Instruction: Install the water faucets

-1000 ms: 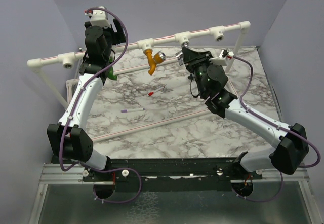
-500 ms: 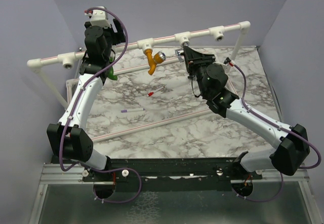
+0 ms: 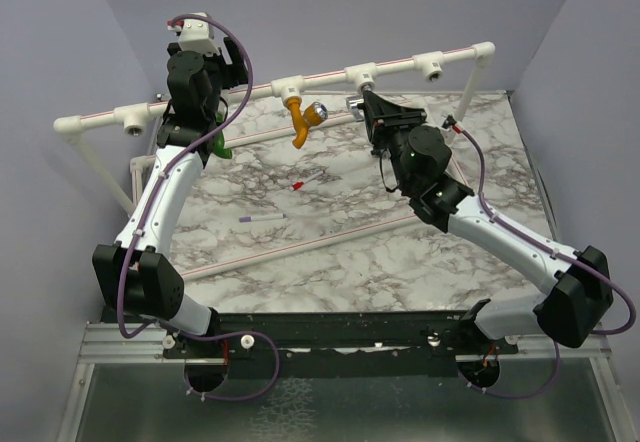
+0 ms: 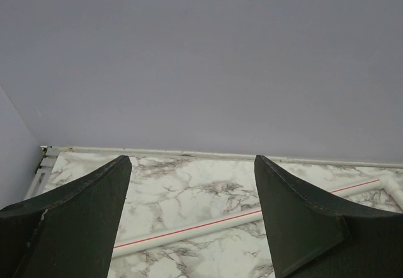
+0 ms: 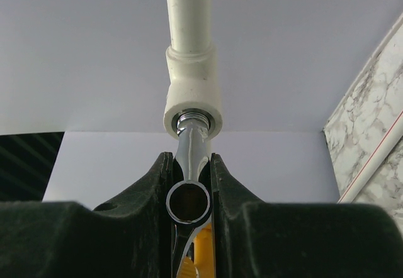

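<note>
The mustard-orange faucet with silver knob (image 3: pixel 300 120) hangs installed from a white pipe tee (image 3: pixel 290 89), and the green plastic faucet (image 3: pixel 222 148) seems mounted too, though the left arm (image 3: pixel 165 177) hides most of it, leaving the grey metal faucet (image 5: pixel 191 143). Only the right wrist view shows the right claw (image 5: pixel 189 165) clamped on it, threads entering a second white tee socket (image 5: pixel 192 99); the left wrist view shows the left claw (image 4: pixel 192 165) spread empty.

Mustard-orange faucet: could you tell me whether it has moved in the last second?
No; the mustard-orange faucet still hangs under the same white tee joint.
</note>
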